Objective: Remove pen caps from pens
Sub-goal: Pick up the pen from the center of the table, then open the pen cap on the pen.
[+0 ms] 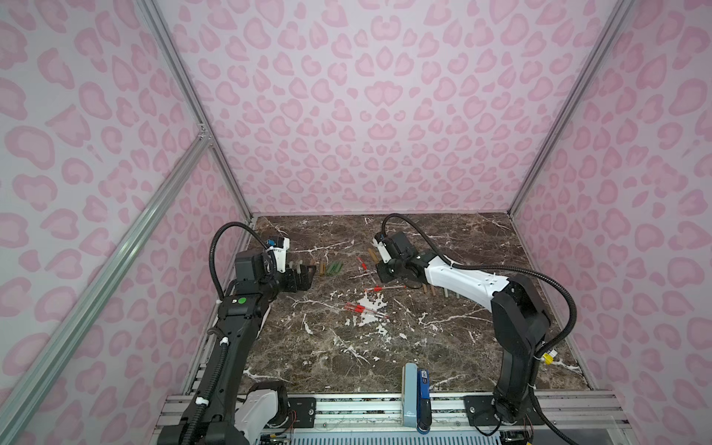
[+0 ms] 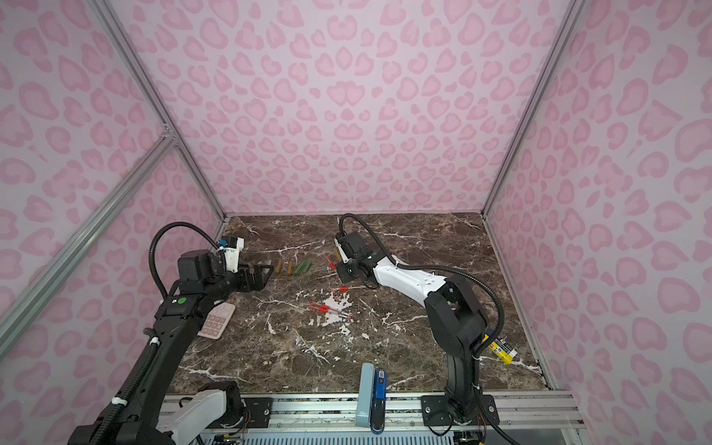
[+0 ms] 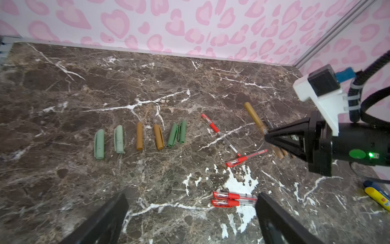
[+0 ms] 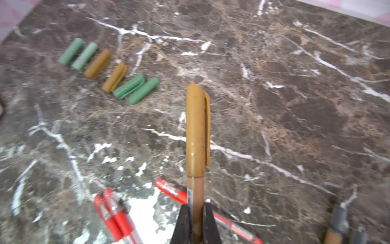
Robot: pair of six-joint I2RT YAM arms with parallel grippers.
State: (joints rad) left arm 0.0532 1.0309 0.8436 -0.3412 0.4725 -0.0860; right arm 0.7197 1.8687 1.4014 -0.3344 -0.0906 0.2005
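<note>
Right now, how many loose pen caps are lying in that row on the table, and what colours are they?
Pale green caps: 2
Tan-orange caps: 2
Dark green caps: 2
Total: 6

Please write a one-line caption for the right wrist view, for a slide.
Right gripper shut on a capped tan pen, six loose caps lying in a row beyond.

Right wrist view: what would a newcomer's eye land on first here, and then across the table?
The tan pen, cap still on, sticks out of the shut right gripper. Beyond it, six loose caps lie in a row: pale green, tan, dark green. Red-capped pens lie scattered mid-table.
</note>
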